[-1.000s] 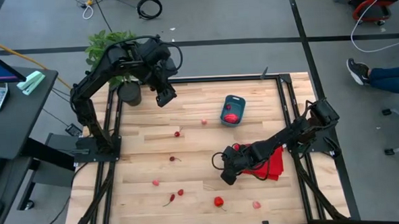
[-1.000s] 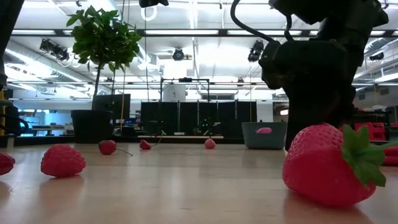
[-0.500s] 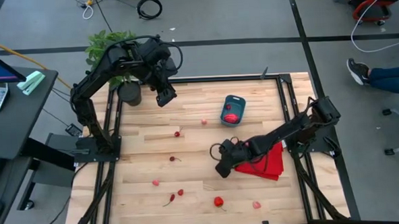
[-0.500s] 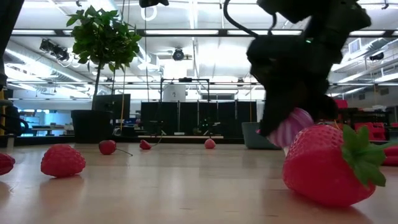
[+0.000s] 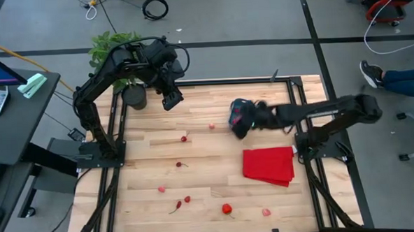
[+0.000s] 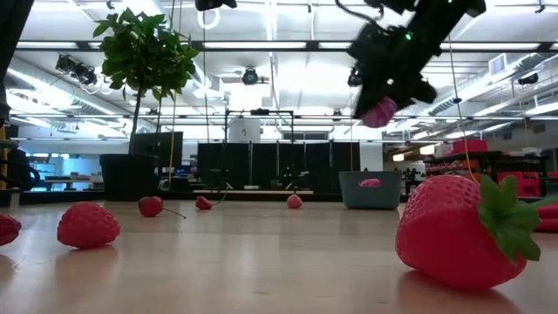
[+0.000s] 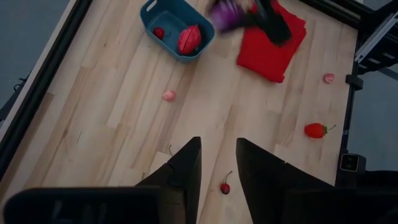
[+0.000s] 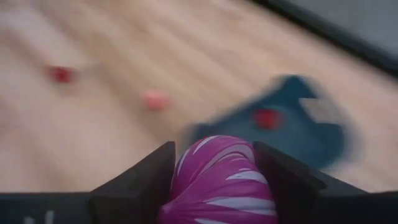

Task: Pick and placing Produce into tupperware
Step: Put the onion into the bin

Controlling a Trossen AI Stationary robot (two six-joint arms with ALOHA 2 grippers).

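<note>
We saw the purple, white-striped toy vegetable [image 8: 217, 177] clamped between the right gripper [image 5: 241, 119] fingers, hanging above the blue tub [image 7: 177, 28], which held two red pieces. Carrying looked nearly done; next we judged it needed centring and release. Our left gripper [image 5: 171, 99] waited part-open near the plant pot [image 5: 135, 97].

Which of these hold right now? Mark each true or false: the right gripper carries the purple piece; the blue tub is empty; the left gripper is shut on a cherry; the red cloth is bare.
1. The right gripper holds the purple-and-white striped toy vegetable. True.
2. The small blue plastic tub is empty. False: it holds two red pieces.
3. The left gripper is shut on a cherry. False: open, empty.
4. The flat red cloth has nothing on it. True.
</note>
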